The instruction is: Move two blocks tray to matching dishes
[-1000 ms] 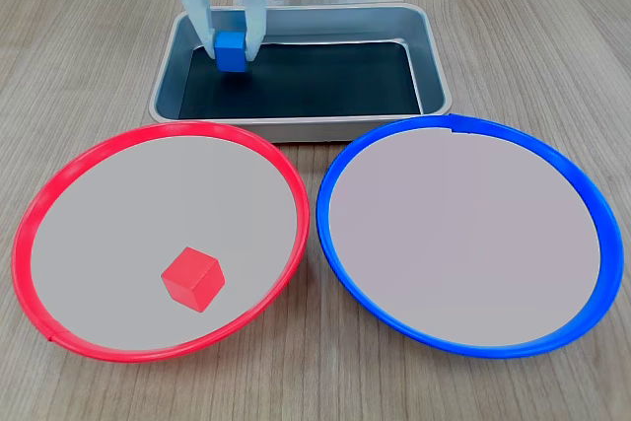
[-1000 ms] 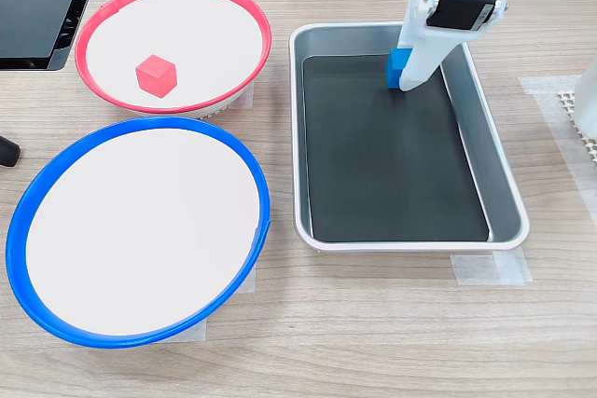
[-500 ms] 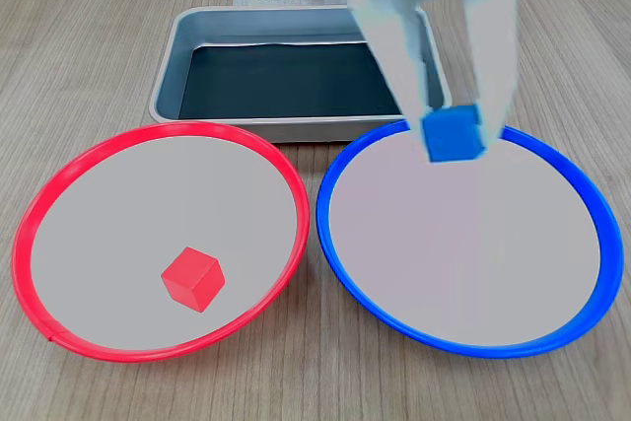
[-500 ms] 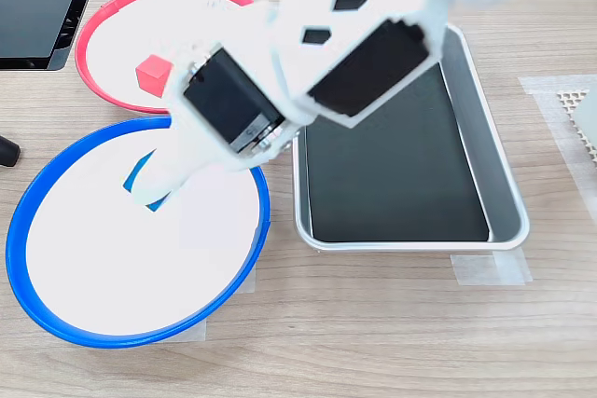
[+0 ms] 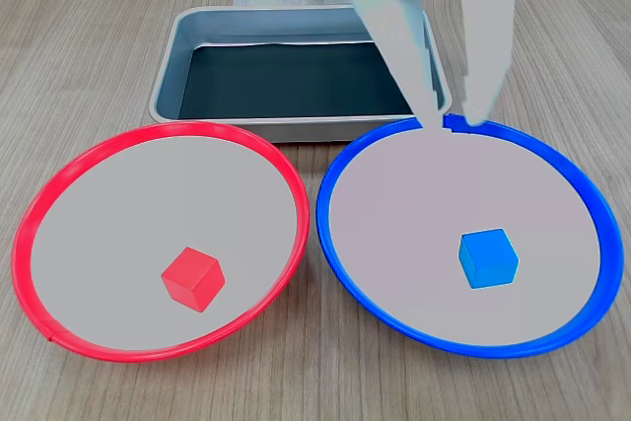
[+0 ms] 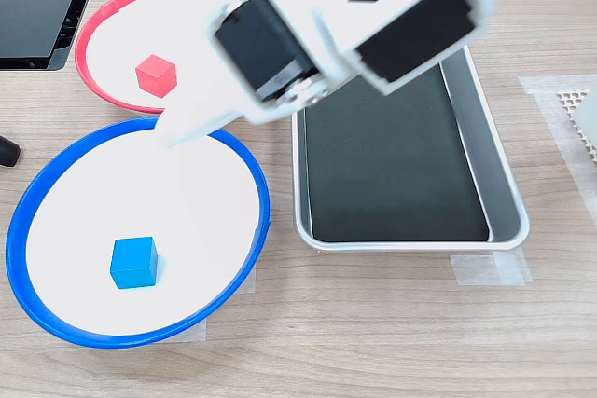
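- Nearest you in a fixed view, the blue block [image 5: 488, 258] lies flat on the pale centre of the blue-rimmed dish [image 5: 340, 163]; it is a plain, matte, sharp-edged cube with no long axis
- Beside it, the red block [image 5: 192, 279] rests inside the red-rimmed dish [image 5: 39, 199]; both dishes are round, shallow and smooth
- The gripper [image 5: 455, 120] hangs above the far rim of the blue-rimmed dish, its white plastic fingers [image 5: 409, 41] only slightly apart and holding nothing; the blue block lies nearer you and below it, well apart
- Farthest, the tray [image 5: 306, 127] shows a dull metal wall, rolled rim and bare dark bottom
- Judge both blocks placed; your next move is probably a clear retreat
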Controlling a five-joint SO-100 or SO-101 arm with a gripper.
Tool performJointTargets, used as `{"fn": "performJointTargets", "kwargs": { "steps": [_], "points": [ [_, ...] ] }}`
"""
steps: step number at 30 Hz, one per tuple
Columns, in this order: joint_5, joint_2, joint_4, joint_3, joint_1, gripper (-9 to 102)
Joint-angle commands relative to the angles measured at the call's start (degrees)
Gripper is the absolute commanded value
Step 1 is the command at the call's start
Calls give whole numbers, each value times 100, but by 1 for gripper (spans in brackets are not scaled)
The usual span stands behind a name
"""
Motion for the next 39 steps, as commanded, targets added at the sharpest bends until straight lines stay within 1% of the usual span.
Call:
{"fn": "performJointTargets", "kwargs": {
  "steps": [1,3,4,6,7,8,9,10,12,16,22,26,27,28,29,31,39],
  "points": [
    [2057,1283,-1239,817,308,0],
    [3806,2452,-1978,1898,677,0],
    [4421,3173,-2083,2531,844,0],
    [4764,4351,-1916,3507,1011,0],
    [4720,4975,-1617,3937,1055,0],
    [4676,5581,-1143,4280,1107,0],
    [4579,6284,-475,4649,1143,0],
    [4491,6662,-114,4852,1143,0],
    [4351,7567,896,5300,1160,0],
    [4087,8279,1978,5739,1222,0],
    [4175,9167,3718,5748,1397,0],
    [4184,9167,3727,5748,1389,0],
    [4184,9167,3727,5748,1389,1],
    [4184,9167,3727,5748,1389,4],
    [4184,9167,3727,5748,1389,5],
    [4184,9167,3727,5748,1389,0],
    [4184,9167,3727,5748,1389,0]
  ]
}}
